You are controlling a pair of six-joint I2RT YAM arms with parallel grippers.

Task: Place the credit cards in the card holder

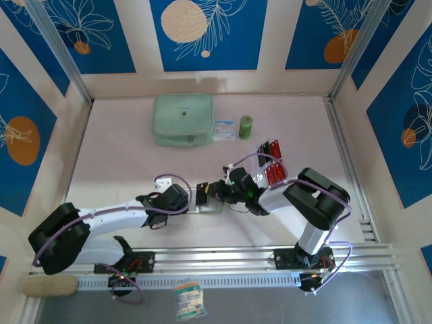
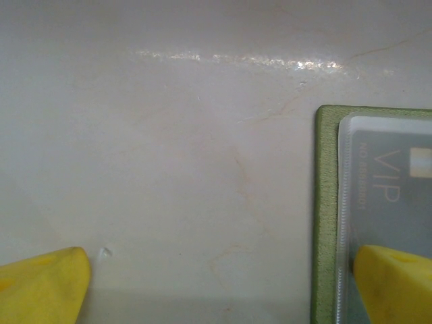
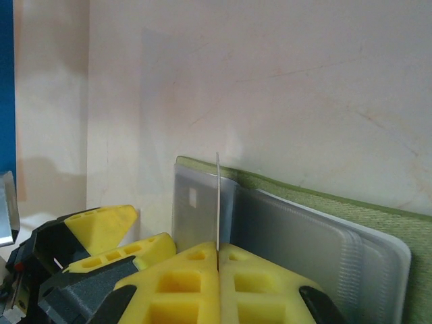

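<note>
right fingers [image 3: 266, 273] tight on a credit card [image 3: 218, 202], seemingly at the card holder [image 2: 327, 216]; left fingers [image 2: 40, 283] wide apart

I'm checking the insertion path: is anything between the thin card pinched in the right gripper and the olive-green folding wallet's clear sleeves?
Nothing visible does. The right gripper holds the thin plastic card edge-on at the clear sleeves of the olive-green folding wallet.

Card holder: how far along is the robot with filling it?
Done: a grey VIP card sits inside the open card holder, under clear plastic. In hand: the right gripper is shut on a thin card, seen edge-on, at the holder's sleeves; the left gripper is open over the holder's edge. Left: red cards stand beside the right arm, not yet loaded.
</note>
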